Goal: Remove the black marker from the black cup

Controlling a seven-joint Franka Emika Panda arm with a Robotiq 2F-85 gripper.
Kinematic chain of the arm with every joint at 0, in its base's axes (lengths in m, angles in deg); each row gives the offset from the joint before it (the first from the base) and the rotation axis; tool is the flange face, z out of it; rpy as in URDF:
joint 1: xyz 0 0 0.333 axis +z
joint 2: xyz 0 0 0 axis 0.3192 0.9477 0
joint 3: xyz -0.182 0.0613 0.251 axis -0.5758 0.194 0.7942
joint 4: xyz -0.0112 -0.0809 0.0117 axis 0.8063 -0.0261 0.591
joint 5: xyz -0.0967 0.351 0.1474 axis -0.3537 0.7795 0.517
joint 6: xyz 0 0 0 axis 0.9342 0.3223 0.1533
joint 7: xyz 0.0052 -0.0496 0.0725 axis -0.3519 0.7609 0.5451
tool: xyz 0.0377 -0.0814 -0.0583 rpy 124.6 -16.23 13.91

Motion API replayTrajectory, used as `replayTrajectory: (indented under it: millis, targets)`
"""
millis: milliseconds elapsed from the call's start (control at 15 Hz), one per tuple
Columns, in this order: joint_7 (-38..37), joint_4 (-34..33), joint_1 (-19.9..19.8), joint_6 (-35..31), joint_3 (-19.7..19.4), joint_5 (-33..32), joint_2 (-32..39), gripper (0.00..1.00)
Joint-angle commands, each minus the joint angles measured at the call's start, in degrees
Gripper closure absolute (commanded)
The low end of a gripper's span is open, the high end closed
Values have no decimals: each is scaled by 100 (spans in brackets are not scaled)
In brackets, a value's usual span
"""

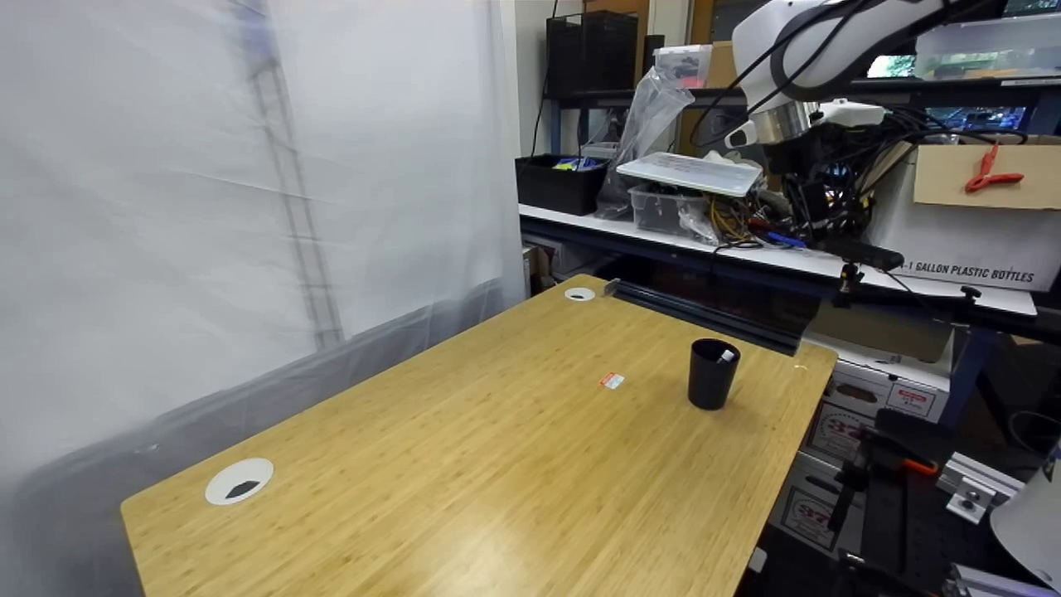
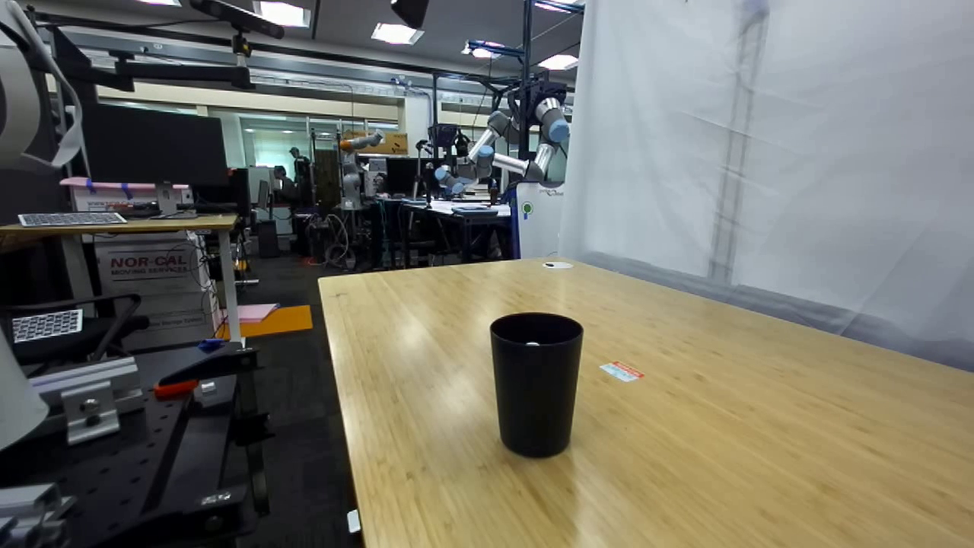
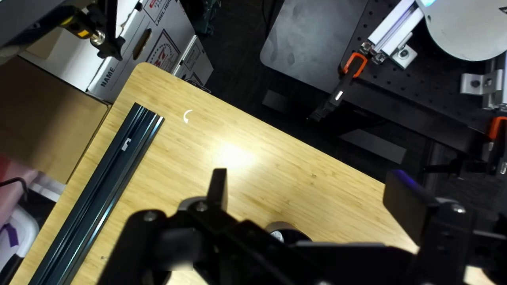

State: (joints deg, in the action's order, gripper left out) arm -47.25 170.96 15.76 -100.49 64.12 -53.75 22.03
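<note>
The black cup point(image 1: 711, 385) stands upright on the wooden table, near one end; it also shows in an exterior view point(image 2: 536, 396). In the wrist view only part of its opening point(image 3: 294, 235) shows, the rest hidden behind my gripper's body. A marker leans inside the cup; only its pale end point(image 1: 727, 356) shows, at about rim height. That pale end is visible in the wrist view point(image 3: 278, 236) and barely in an exterior view point(image 2: 532, 344); its body is hidden. My gripper point(image 3: 309, 198) is open with nothing between the fingers, high above the table and apart from the cup.
The wooden table point(image 1: 464, 439) has a dark metal rail point(image 1: 704, 315) along its far end. A small red-and-white label point(image 1: 612, 381) and white round discs point(image 1: 239, 481) lie on it. A pale curtain point(image 1: 249, 207) borders one side. A cluttered shelf and a white box point(image 1: 970, 224) stand behind.
</note>
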Motion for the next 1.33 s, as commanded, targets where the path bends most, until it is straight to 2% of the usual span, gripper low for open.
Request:
replayTrajectory:
  millis: [0,533,1267]
  targets:
    - [44,183,-79,-449,103,-219,77,0]
    - [-300,138,-100,-1405,242,-331,1002,0]
    - [-566,-40,-87,-1923,596,-336,1826,0]
